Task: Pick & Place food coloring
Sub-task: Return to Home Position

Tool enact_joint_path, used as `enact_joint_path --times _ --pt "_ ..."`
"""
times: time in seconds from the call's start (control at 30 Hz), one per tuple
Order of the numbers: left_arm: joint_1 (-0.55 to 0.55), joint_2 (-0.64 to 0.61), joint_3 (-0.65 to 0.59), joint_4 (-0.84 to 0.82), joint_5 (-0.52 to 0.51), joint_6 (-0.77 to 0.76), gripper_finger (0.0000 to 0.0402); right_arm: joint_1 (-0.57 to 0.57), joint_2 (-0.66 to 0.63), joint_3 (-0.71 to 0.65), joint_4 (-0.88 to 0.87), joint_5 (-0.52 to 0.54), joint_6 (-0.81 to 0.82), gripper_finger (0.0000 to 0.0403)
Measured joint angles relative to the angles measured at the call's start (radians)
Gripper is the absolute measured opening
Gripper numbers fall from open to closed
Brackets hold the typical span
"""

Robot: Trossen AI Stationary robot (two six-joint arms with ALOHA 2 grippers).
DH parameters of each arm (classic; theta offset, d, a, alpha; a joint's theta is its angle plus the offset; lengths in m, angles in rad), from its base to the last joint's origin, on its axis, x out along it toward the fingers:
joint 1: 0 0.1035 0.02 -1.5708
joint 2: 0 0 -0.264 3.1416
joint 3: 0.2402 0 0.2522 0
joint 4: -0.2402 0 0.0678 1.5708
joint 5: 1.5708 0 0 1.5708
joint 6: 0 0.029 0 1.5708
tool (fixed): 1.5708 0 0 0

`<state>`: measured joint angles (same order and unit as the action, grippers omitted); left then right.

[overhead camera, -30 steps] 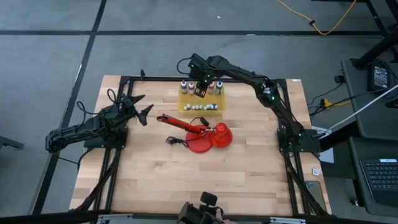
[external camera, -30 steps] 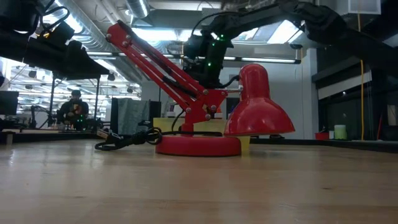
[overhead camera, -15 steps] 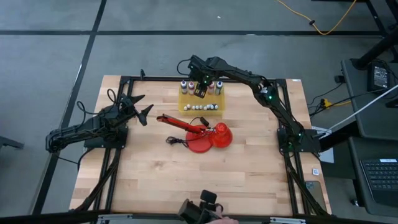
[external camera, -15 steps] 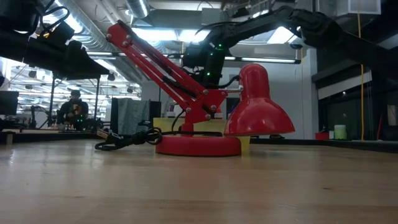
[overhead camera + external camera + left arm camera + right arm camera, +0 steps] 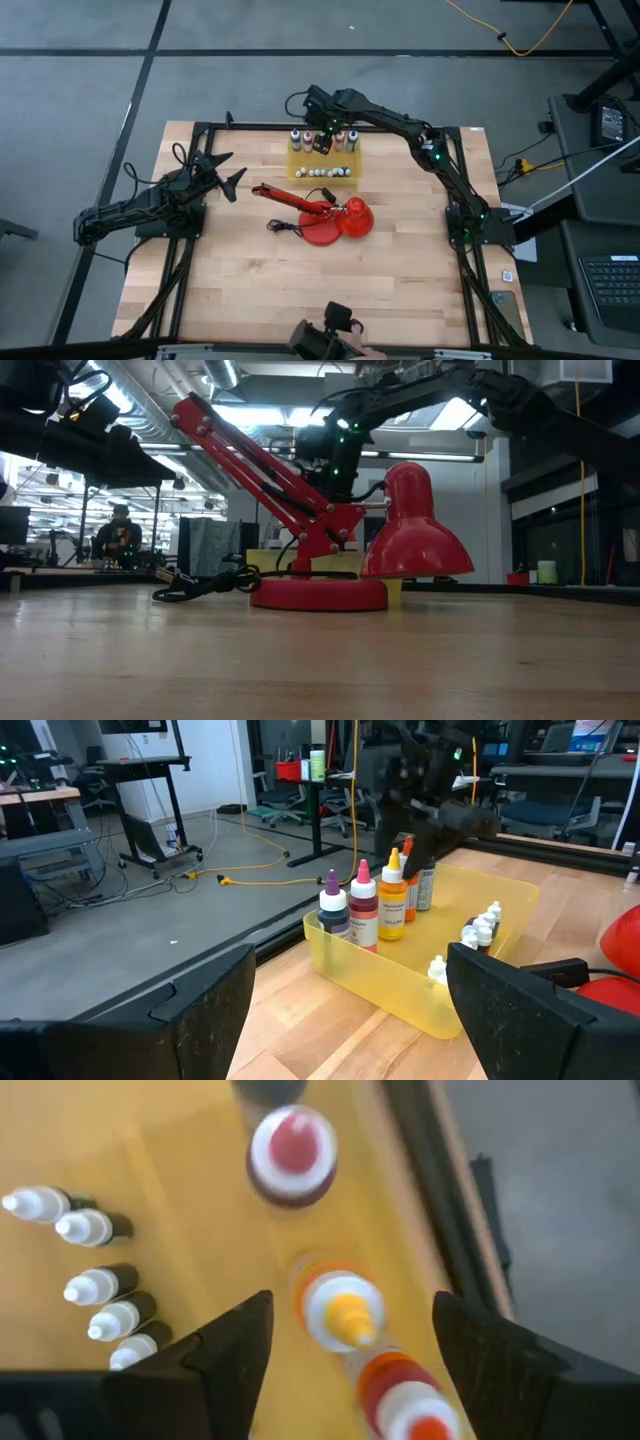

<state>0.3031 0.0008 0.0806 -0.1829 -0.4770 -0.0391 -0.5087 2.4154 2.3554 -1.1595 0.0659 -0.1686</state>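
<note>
The food coloring bottles stand in a row (image 5: 375, 905) with purple, red, yellow and orange tops. They are inside a yellow tray (image 5: 322, 160), along its far wall. Several small white-tipped dropper bottles (image 5: 95, 1280) sit along the tray's near wall. My right gripper (image 5: 322, 143) hovers open over the row, pointing down. Its fingers stand on either side of the yellow-topped bottle (image 5: 345, 1312) without touching it. The red-topped bottle (image 5: 292, 1145) and the orange-topped bottle (image 5: 400, 1390) are its neighbours. My left gripper (image 5: 228, 178) waits open at the table's left, facing the tray.
A red desk lamp (image 5: 335, 215) lies folded on the table just near of the tray, its black cord (image 5: 285, 228) to its left. In the low view the lamp (image 5: 330, 530) hides most of the tray. Bare wood stretches over the table's near half.
My right gripper has come down a little over the row of standing bottles. It has opened wider. The bottles and the tray have not moved.
</note>
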Motion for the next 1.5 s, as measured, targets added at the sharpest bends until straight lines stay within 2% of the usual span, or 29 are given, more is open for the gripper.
enact_joint_path --times 0.23,0.43,0.53,0.63,0.73,0.8,0.93,1.13,1.3,1.5 --pt "0.0 0.0 0.0 0.0 0.0 0.0 0.0319 0.0 -0.095 -0.002 0.055 0.024 0.03 0.0297" --pt "0.0 0.0 0.0 0.0 0.0 0.0 0.0319 0.046 -0.211 -0.046 0.174 0.111 0.01 0.0334" --pt "0.0 0.0 0.0 0.0 0.0 0.0 0.0319 0.085 -0.32 -0.168 0.366 0.121 0.005 0.0365" --pt "0.0 0.0 0.0 0.0 0.0 0.0 0.0319 0.127 -0.457 -0.351 0.601 0.187 -0.018 0.0393" --pt "0.0 0.0 0.0 0.0 0.0 0.0 0.0319 0.178 -0.592 -0.537 0.833 0.308 -0.077 0.0393" --pt "0.0 0.0 0.0 0.0 0.0 0.0 0.0319 0.216 -0.675 -0.638 0.92 0.362 -0.122 0.0391" --pt "0.0 0.0 0.0 0.0 0.0 0.0 0.0319 0.29 -0.794 -0.764 0.95 0.408 -0.153 0.0392" --pt "0.0 0.0 0.0 0.0 0.0 0.0 0.0319 0.414 -0.904 -0.86 0.99 0.645 -0.154 0.0392" --pt "0.0 0.0 0.0 0.0 0.0 0.0 0.0319 0.487 -0.976 -0.947 0.987 0.655 -0.155 0.0392" --pt "0.0 0.0 0.0 0.0 0.0 0.0 0.0319 0.491 -1.091 -1.135 1.016 0.615 -0.144 0.0392"
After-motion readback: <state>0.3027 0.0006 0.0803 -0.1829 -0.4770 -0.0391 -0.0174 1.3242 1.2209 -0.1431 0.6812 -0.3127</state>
